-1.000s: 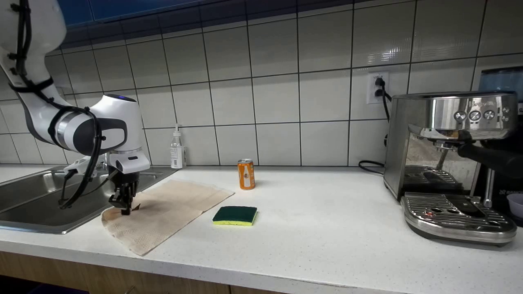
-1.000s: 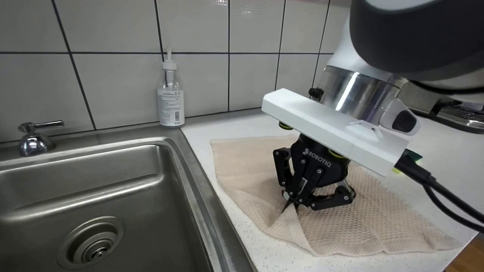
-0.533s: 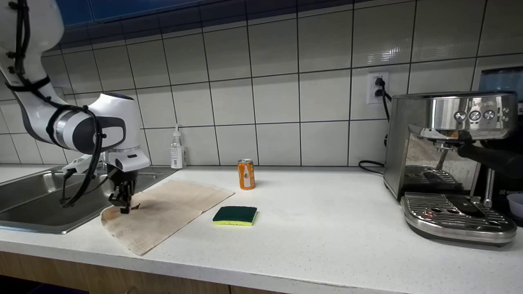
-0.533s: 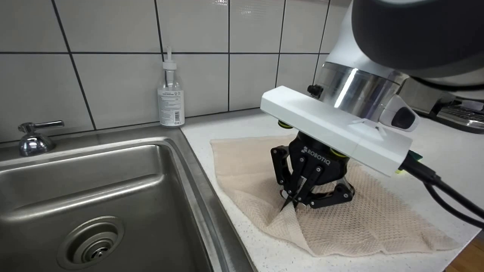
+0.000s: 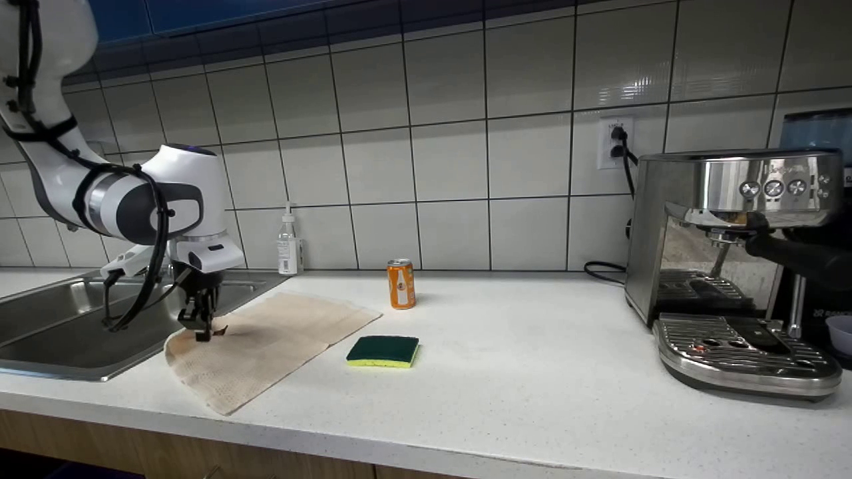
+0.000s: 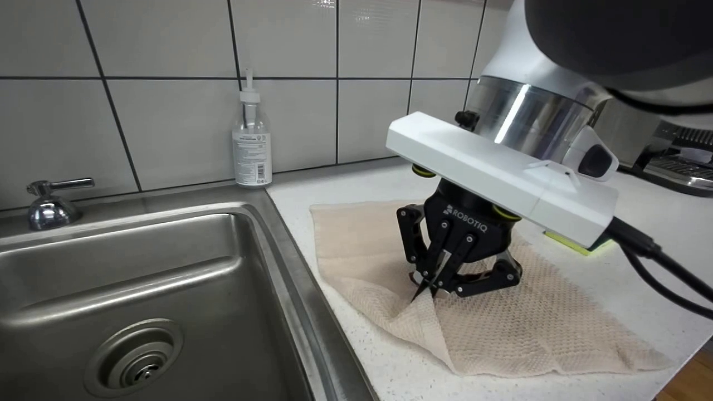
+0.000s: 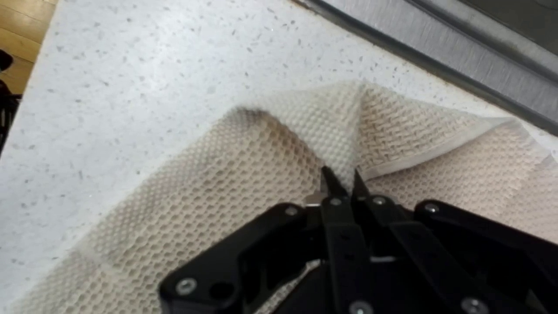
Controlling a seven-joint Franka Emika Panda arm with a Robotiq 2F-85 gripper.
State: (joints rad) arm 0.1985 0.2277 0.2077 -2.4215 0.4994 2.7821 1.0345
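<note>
The hand, above one cloth, pinched its fold; near that cloth were one sponge, one can, one bottle.

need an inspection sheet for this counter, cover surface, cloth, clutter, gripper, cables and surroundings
Surface: white speckled countertop, partly covered by a tan cloth
Cloth: textured, spread beside the sink, one fold raised
Clutter: green-and-yellow sponge and upright orange can, both off the cloth
Gripper: shut, pinching the raised fold
Cables: black cable loops along the arm; dark cord plugged into the wall outlet, its far end not traceable
Surroundings: tiled wall behind, pump bottle standing near it, espresso machine on the counter past the can
</note>
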